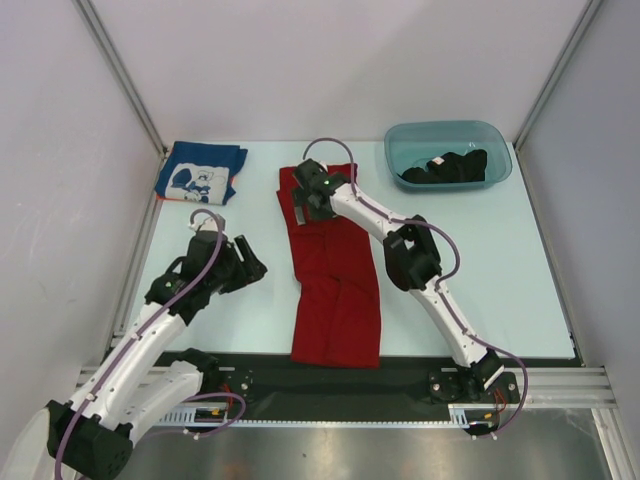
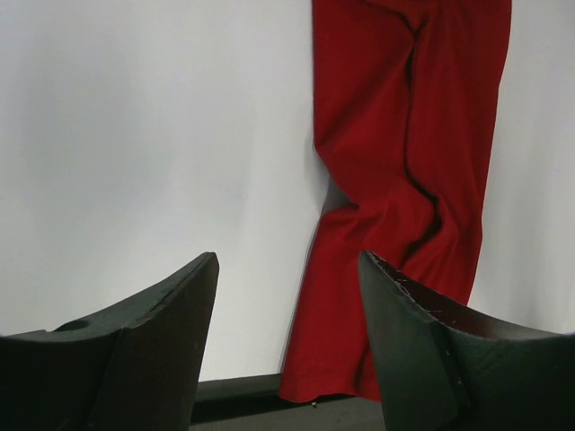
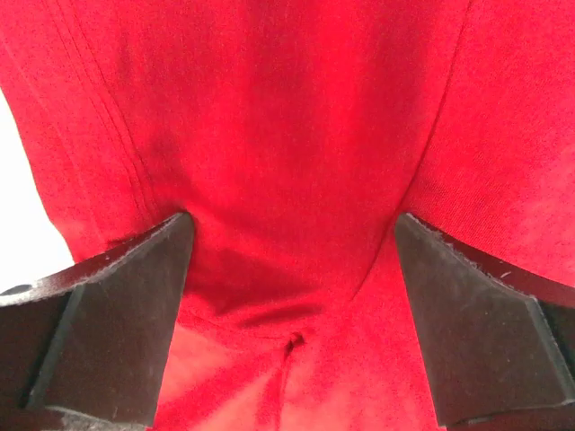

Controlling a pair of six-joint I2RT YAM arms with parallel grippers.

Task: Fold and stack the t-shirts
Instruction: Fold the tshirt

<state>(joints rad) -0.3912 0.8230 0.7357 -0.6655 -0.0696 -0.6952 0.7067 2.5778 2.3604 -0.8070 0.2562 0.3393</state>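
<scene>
One table [image 1: 480,260]: pale and flat, the biggest thing in front of me, with a dark strip along its near edge where my two arms are bolted.
Red shirt [image 1: 335,300]: plain bright red, laid out as a long narrow band down the middle of the table. Its far end is under my right arm and its near hem lies over the dark strip. Soft creases run down its length, and it widens a little toward the near end.
Tub [image 1: 430,140]: teal plastic, at the far right corner, well apart from the red shirt.
Blue shirt [image 1: 200,173]: folded into a rough square at the far left corner, white print facing up.
Black shirt [image 1: 452,166]: a crumpled heap lying inside the tub.
Right gripper [image 1: 302,208]: over the far end of the red shirt, pointing down at it. From its own camera [image 3: 292,220] the jaws are spread as wide as they go, with red cloth [image 3: 296,90] filling the gap and nothing pinched. Whether the fingers [image 3: 117,323] press on the cloth I cannot tell.
Left gripper [image 1: 250,268]: above bare table just left of the red shirt. In its own view [image 2: 287,260] the jaws are parted a good way and hold nothing; the shirt [image 2: 395,180] lies beyond the right finger.
Print on the blue shirt: a white picture, too small for me to read any words.
</scene>
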